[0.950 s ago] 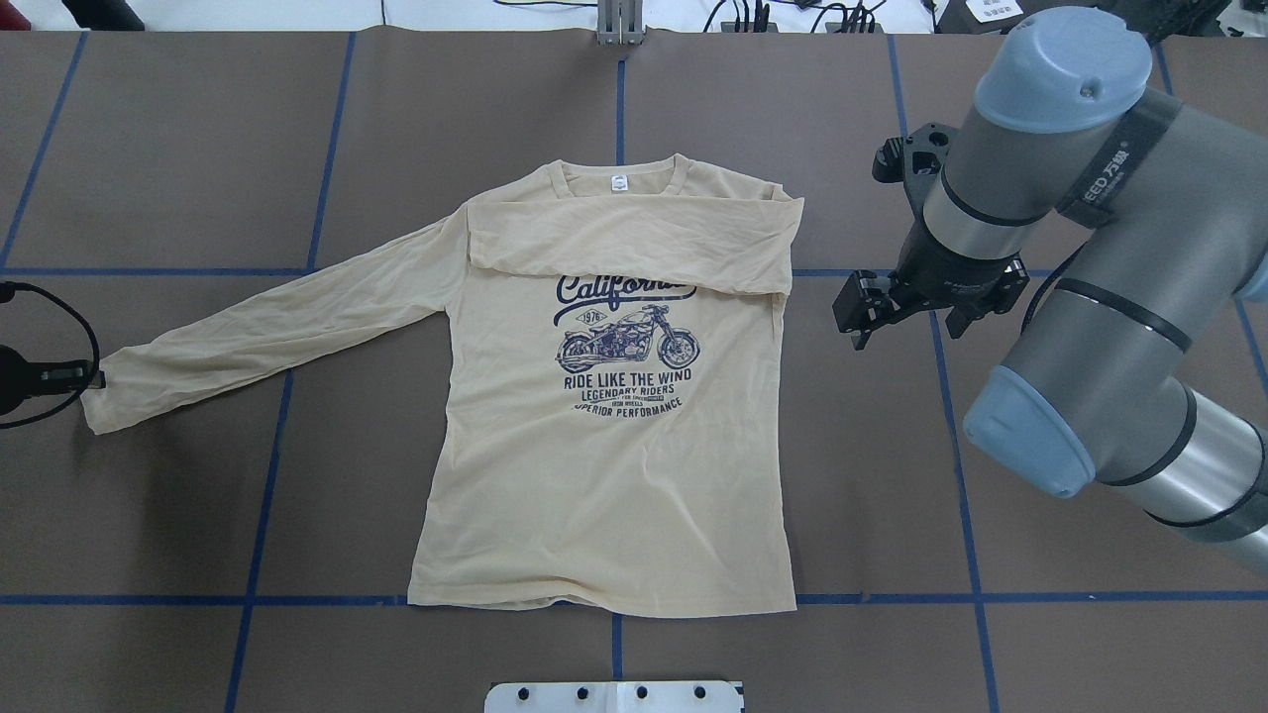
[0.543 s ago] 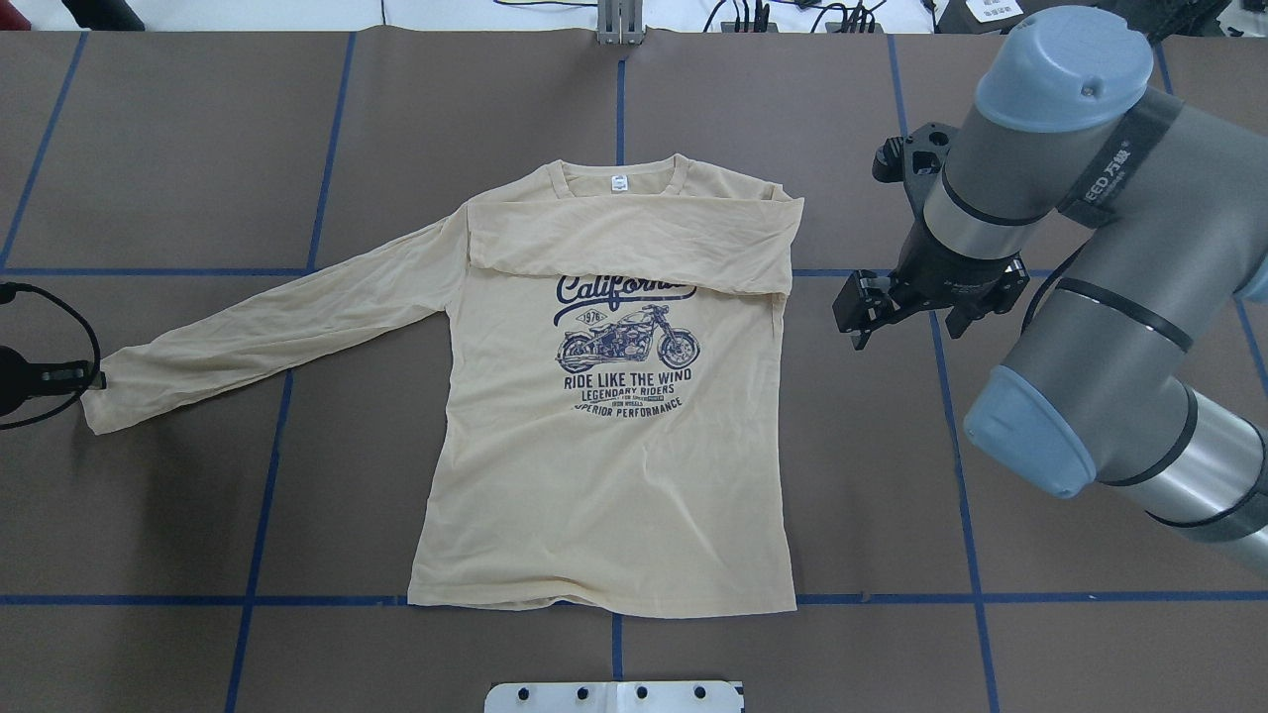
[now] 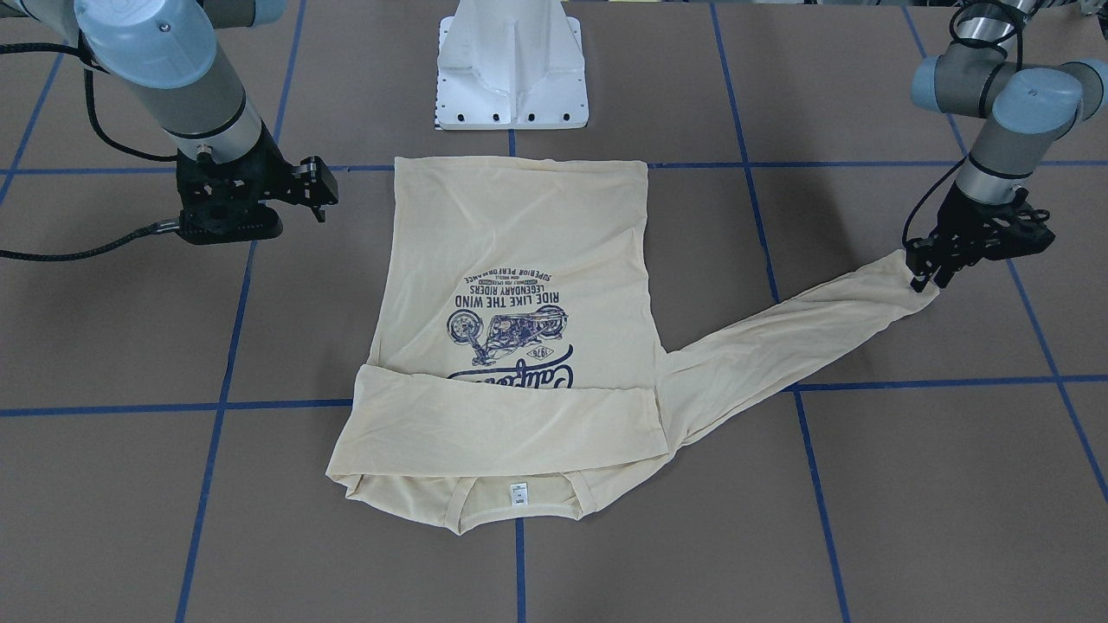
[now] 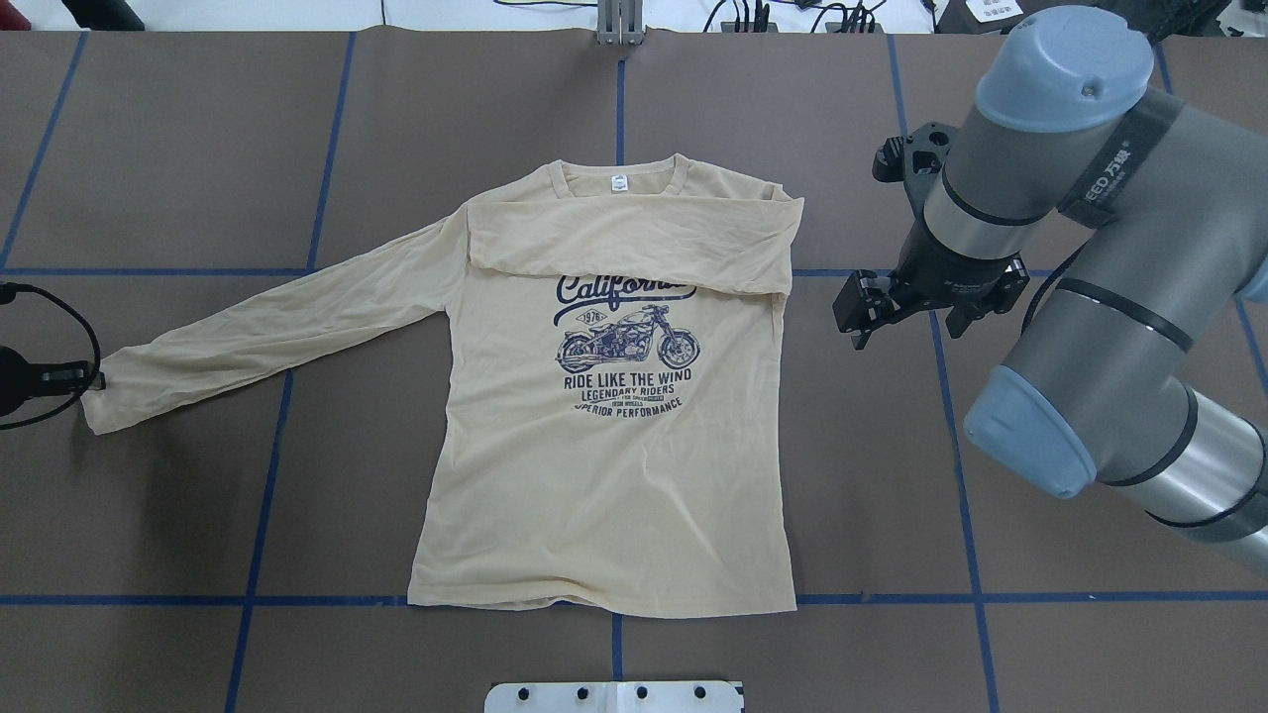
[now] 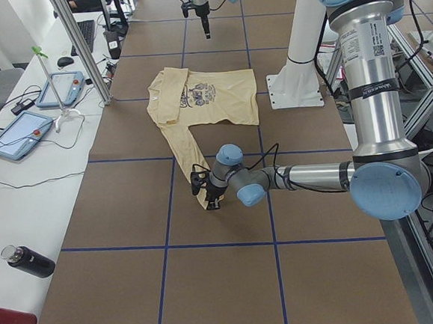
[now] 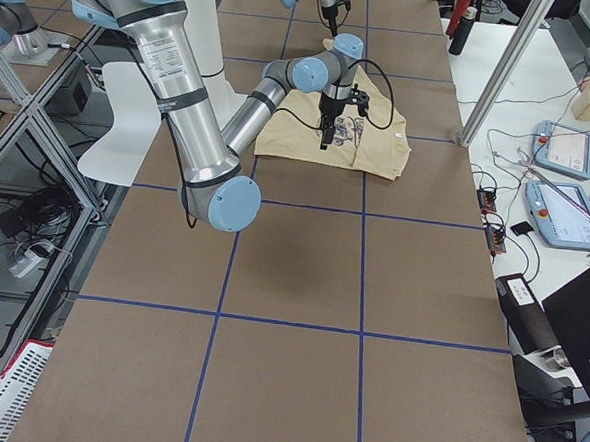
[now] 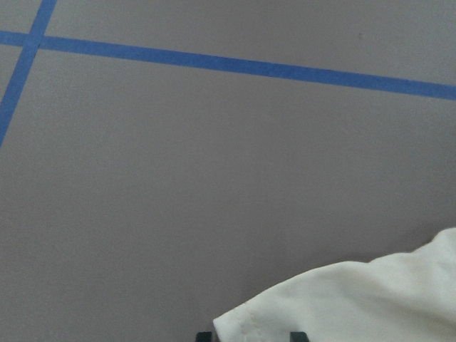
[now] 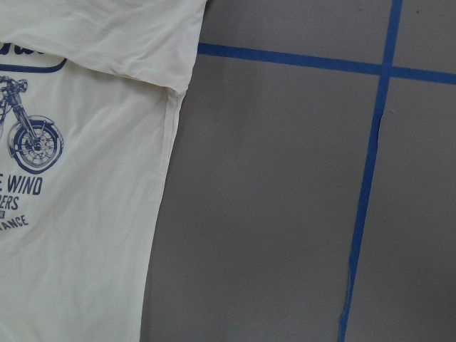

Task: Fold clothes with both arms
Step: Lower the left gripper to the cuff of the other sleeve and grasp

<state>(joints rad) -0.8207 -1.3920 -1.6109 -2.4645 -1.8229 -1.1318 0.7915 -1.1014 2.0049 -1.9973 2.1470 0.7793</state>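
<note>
Shirt (image 4: 604, 495) lies flat on your counter (image 4: 198, 149). Left tool (image 3: 923, 279) meets the outstretched cuff (image 4: 99, 401), right tool (image 4: 860, 322) hovers beside the shirt; both are open, holding nothing.

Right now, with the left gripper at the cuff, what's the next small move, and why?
Probably close the left gripper on the cuff lying between its fingertips: the shirt has one sleeve folded across the chest, and this one stretches out flat.
</note>
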